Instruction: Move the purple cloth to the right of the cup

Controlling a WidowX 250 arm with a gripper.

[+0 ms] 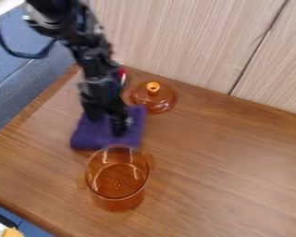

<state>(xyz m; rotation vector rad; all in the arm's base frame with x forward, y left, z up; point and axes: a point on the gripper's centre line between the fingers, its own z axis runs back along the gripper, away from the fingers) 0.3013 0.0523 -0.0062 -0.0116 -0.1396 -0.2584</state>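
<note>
The black gripper [107,124] hangs over the purple cloth [92,136], its two fingers apart and the cloth showing between them. Whether the fingertips touch the cloth cannot be told. The cloth lies folded on the left part of the table, just behind the cup, and the arm hides part of it. Nearer the camera stands the transparent amber cup [118,185], upright, with small handles at its sides. Its back rim overlaps the cloth's front edge in the view.
An amber lid [154,98] with a knob lies behind the cloth, close to the wall. Something red and partly hidden [122,72] is beside the arm. The wooden table [231,162] extends to the right, and its left edge borders a blue surface.
</note>
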